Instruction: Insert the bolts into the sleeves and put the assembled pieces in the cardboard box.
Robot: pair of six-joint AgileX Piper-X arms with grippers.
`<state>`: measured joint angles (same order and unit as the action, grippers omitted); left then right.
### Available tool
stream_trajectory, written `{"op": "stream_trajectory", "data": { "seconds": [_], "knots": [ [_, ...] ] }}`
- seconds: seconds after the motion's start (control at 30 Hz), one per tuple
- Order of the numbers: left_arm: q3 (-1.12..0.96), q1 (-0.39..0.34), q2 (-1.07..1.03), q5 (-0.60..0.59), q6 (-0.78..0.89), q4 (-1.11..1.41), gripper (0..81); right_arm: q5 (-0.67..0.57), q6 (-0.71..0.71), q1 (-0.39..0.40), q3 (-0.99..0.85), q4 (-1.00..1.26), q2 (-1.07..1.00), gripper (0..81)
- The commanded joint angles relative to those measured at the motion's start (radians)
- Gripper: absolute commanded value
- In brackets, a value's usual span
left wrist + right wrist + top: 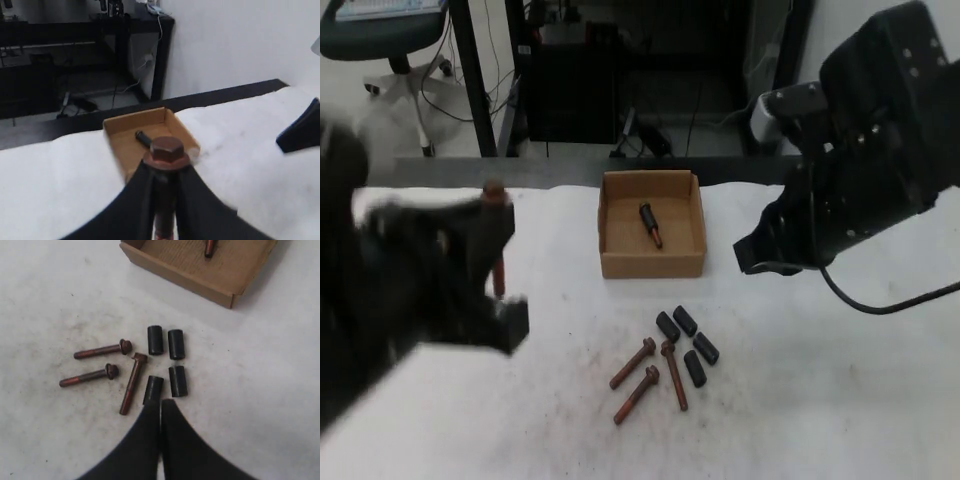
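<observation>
One assembled piece (650,223) lies in the cardboard box (651,266) by the far edge of the table (840,400), the left gripper (166,172) clamps a bolt (166,149) upright, the right gripper (160,407) hangs closed and empty — three bolts (632,363) and four sleeves (685,320) wait mid-table.

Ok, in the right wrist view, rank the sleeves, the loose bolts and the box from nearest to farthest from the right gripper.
1. Sleeves: a cluster of four, with one just off the tips of the right gripper.
2. Bolts: three, lying beside the sleeves.
3. Box: beyond the sleeves, clearly farthest.
</observation>
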<state>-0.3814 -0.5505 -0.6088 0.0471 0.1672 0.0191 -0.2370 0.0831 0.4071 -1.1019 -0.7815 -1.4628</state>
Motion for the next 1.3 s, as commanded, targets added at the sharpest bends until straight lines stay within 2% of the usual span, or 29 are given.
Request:
{"op": "stream_trajectory", "data": {
  "seconds": [0.0, 0.07, 0.17, 0.3, 0.53, 0.77, 1.0, 1.27],
  "knots": [
    [0.136, 0.003, 0.011, 0.001, 0.16, 0.293, 0.1, 0.001, 0.045, 0.002, -0.02, -0.052, -0.026, 0.0],
    [0.191, 0.008, 0.003, -0.003, 0.217, 0.348, 0.1, 0.014, 0.052, 0.002, -0.023, -0.078, -0.053, 3.9],
    [0.208, 0.023, -0.012, -0.04, 0.216, 0.328, 0.1, 0.029, 0.053, 0.002, -0.023, -0.084, -0.091, 15.2],
    [0.203, 0.052, -0.042, -0.076, 0.131, 0.33, 0.1, 0.029, 0.039, 0.004, -0.023, -0.06, -0.131, 29.5],
    [0.203, 0.091, -0.078, -0.161, 0.105, 0.33, 0.1, 0.045, 0.021, 0.045, -0.035, 0.027, -0.218, 30.0],
    [0.193, 0.093, -0.078, -0.166, 0.102, 0.33, 0.1, 0.085, 0.081, 0.1, -0.172, 0.033, -0.368, 30.0],
    [0.193, 0.093, -0.078, -0.184, 0.097, 0.33, 0.1, 0.18, 0.187, 0.079, -0.317, -0.011, -0.483, 30.0],
    [0.193, 0.093, -0.078, -0.184, 0.007, 0.328, 0.1, 0.223, 0.286, 0.056, -0.333, -0.098, -0.503, 30.0]
  ]
}}
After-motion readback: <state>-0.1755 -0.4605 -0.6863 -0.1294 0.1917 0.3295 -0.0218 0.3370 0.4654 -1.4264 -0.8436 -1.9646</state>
